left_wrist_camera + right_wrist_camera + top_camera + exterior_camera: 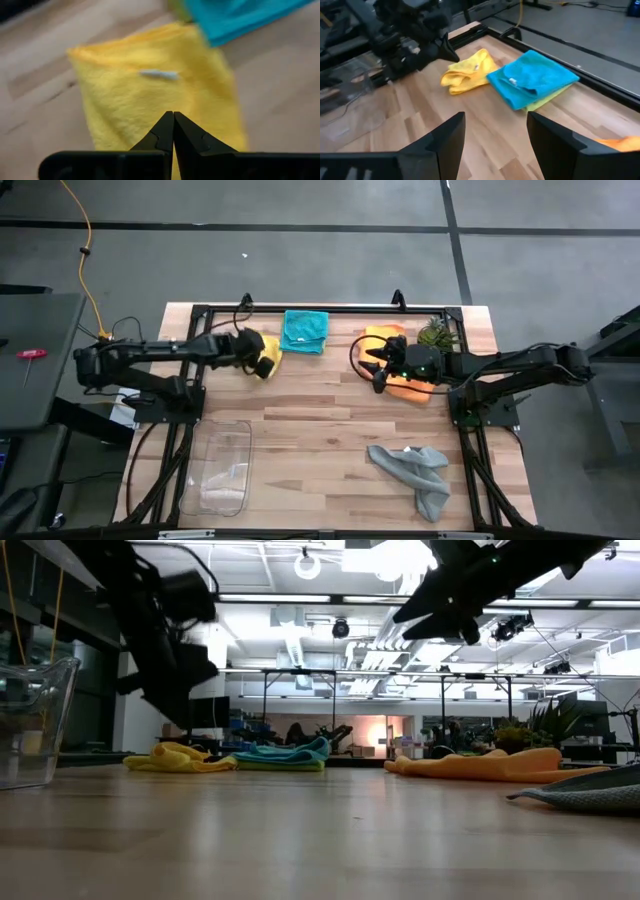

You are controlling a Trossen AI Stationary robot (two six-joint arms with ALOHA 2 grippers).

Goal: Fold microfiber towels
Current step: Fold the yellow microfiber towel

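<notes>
The yellow towel (266, 354) lies bunched on the table at the far left. My left gripper (173, 117) is shut just above it, pointing steeply down, with nothing between its fingers. Beside it, the teal towel (532, 77) lies on top of the lime green towel (551, 97). The orange towel (408, 380) lies at the far right, under my right gripper (495, 135). That gripper hangs open well above the table. The grey towel (415, 468) lies crumpled at the near right.
A clear plastic tray (224, 467) stands at the near left. A small spiky green plant (437, 333) sits at the far right corner, behind the orange towel. Bare wood shows across the middle of the table.
</notes>
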